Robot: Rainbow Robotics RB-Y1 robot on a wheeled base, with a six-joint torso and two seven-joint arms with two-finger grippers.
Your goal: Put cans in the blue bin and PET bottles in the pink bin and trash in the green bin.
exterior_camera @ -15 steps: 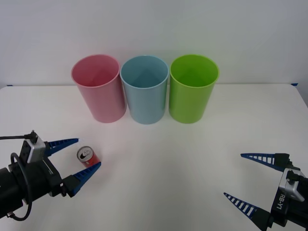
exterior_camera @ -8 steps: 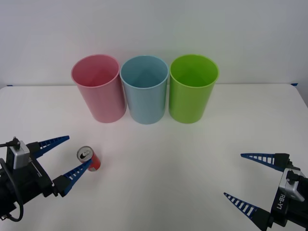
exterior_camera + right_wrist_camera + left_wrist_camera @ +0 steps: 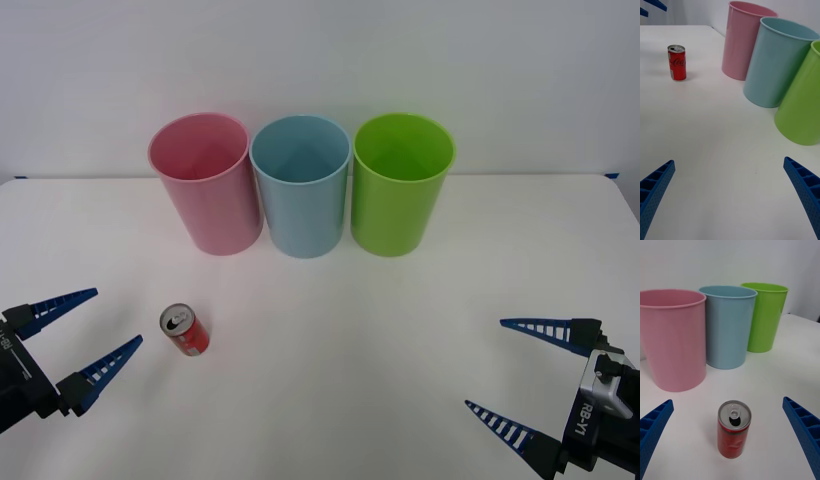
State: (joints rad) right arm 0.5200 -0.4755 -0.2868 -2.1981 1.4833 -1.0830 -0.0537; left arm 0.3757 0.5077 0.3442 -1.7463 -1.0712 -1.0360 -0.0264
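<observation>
1 red can [image 3: 185, 331] stood upright on the white table [image 3: 330, 330], left gripper [image 3: 82, 333] spread open just beside it, right gripper [image 3: 530, 377] held open far right, 3 bins lined behind.

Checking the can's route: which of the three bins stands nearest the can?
The pink bin, leftmost in the row; the red can stands before it, with the blue bin and green bin farther right.

The left hand [image 3: 93, 328] has drawn back toward the lower left corner of the front view, its spread fingers no longer flanking the red can [image 3: 185, 331], which now stands clear of them.
</observation>
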